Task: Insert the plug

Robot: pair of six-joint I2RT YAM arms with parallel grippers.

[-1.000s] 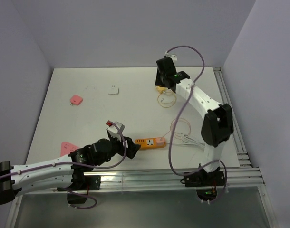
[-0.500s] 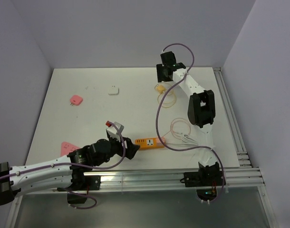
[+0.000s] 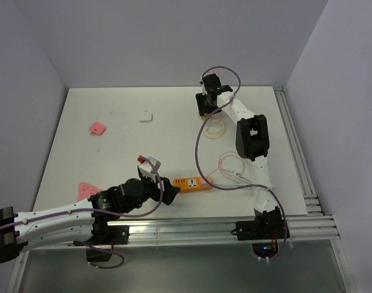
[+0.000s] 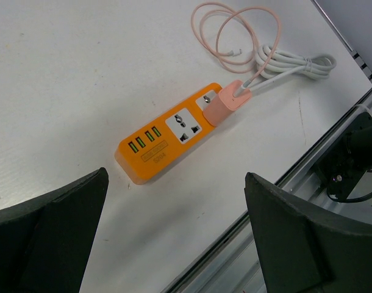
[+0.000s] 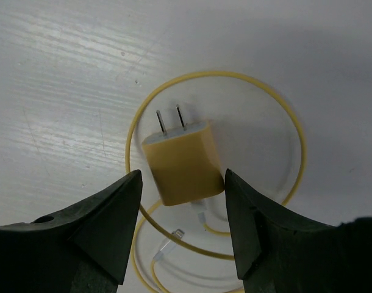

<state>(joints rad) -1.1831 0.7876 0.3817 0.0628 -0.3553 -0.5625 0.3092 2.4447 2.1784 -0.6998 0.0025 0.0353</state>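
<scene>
- Yellow plug (image 5: 183, 162) lies flat on the table (image 3: 113, 152), at its far side, ringed by its own cable (image 5: 283, 122).
- Since a second ago the right arm has folded in, and the right gripper (image 5: 183, 174) has come down over the plug.
- The left gripper (image 4: 175, 176) and the strip (image 4: 168, 143) have not moved.
- The prongs point away from the right wrist. The plug's long axis runs roughly along the fingers.
- The right jaws are spread and straddle the plug's rear half, with a sliver of table showing on one side.
- The left jaws are spread wide, empty, just short of the strip.
</scene>
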